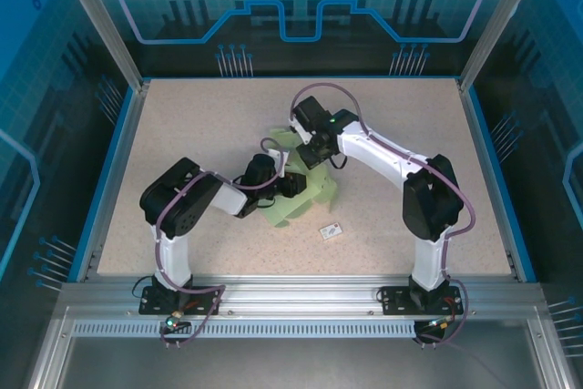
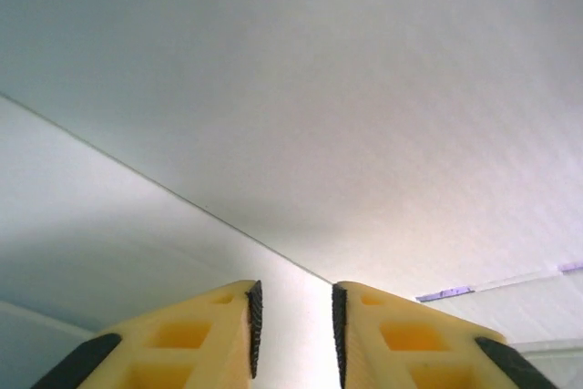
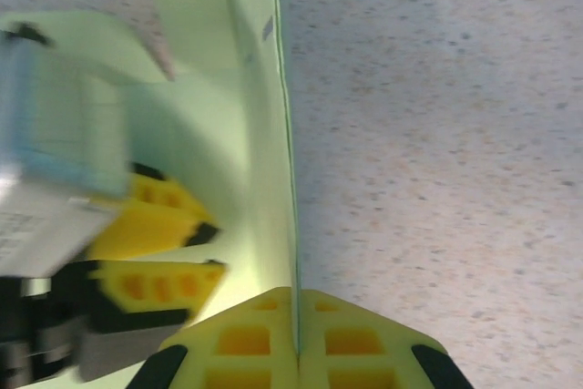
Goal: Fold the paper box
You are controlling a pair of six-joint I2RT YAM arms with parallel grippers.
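Two arm bases at the near rail, both arms bent inward over the speckled table (image 1: 182, 134). Just past them, right of centre, a small white tag (image 1: 331, 231) flat on the tabletop, apart from the card. Then, mid-table, the paper box (image 1: 310, 198): pale green card, partly folded, some panels raised, flaps spread around. Left gripper (image 1: 290, 185) over its left part; from the left wrist, left gripper (image 2: 293, 302) with jaws a narrow gap apart, nothing between the black pads (image 2: 255, 325), pale card close ahead with one crease slanting across. A little farther, right gripper (image 1: 316, 154) at the box's far side; from the right wrist, right gripper (image 3: 296, 316) pinched tight on the edge of an upright panel, bare tabletop on one side of that panel, blurred yellow fingers (image 3: 146, 225) of the left gripper beside the card on the other. Contact between those fingers and the card: cannot tell. Farthest, bare table up to the blue-patterned back panel (image 1: 291, 6).
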